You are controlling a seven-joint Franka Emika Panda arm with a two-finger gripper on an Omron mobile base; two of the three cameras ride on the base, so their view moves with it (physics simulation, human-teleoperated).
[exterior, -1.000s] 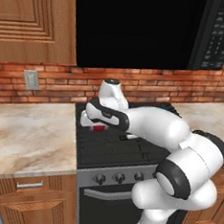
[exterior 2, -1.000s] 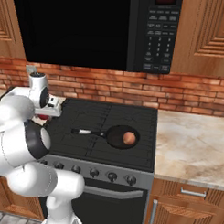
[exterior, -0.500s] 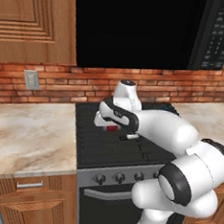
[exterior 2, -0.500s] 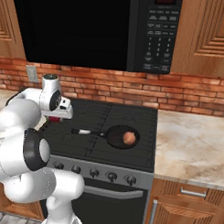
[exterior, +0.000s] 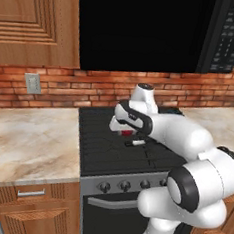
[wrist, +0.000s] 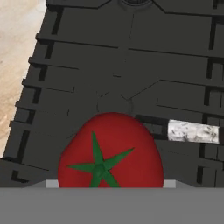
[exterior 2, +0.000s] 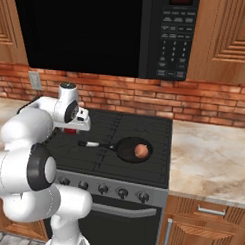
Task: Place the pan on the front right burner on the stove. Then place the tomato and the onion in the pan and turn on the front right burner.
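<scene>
Your gripper (exterior 2: 70, 129) held the tomato (wrist: 111, 151) between its fingers above the left part of the stove (exterior 2: 114, 131). The pan (exterior 2: 133, 149) sat on the front right burner (exterior 2: 143, 160) with the onion (exterior 2: 140, 151) inside it, its handle pointing toward your gripper.

home kitchen, probably, stove (exterior 2: 129, 132), microwave (exterior 2: 117, 34), brick backsplash (exterior 2: 205, 105), wood cabinets (exterior: 34, 21)
</scene>
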